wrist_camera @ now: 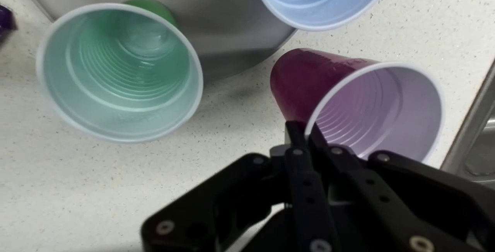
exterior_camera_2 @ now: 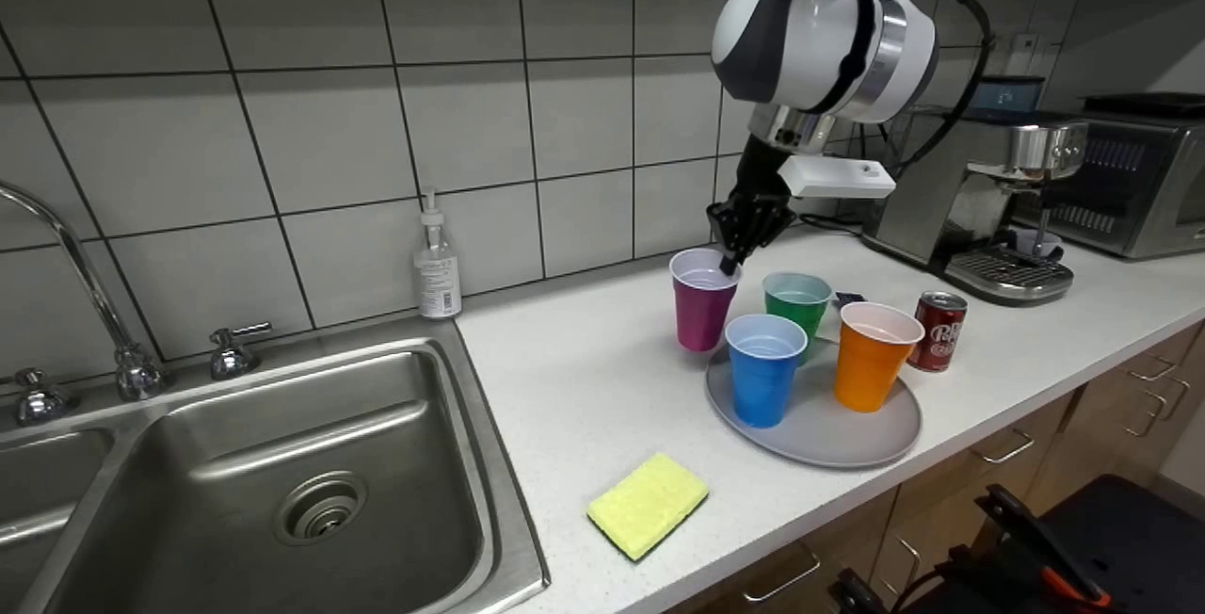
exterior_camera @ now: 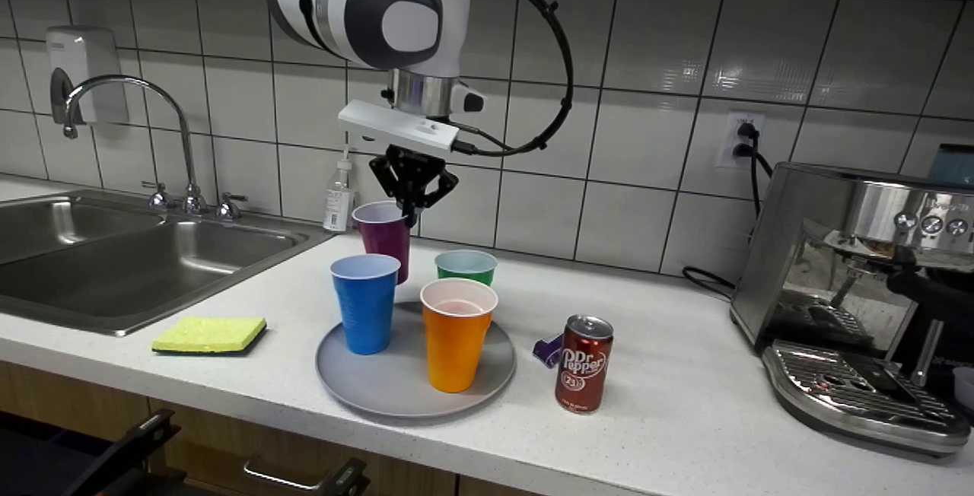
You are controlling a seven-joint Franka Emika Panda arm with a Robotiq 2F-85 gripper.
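Roughly upright purple cup [exterior_camera_2: 701, 317], long axis near-vertical, opening upward

A kitchen, though whether at home or at work cannot be told: at the left of an exterior view are a steel double sink [exterior_camera: 183, 260], curved faucet [exterior_camera: 187, 154] and wall-mounted dispenser [exterior_camera: 95, 74]; an espresso machine [exterior_camera: 875, 207] stands at the right, pale tiles [exterior_camera: 639, 146] behind the white counter [exterior_camera: 662, 374].

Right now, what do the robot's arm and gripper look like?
The arm is rounded and white, with dark grey panels, a silvery collar and a looping black cable. A white bar sits above the black gripper, which has jointed links and round screw heads.
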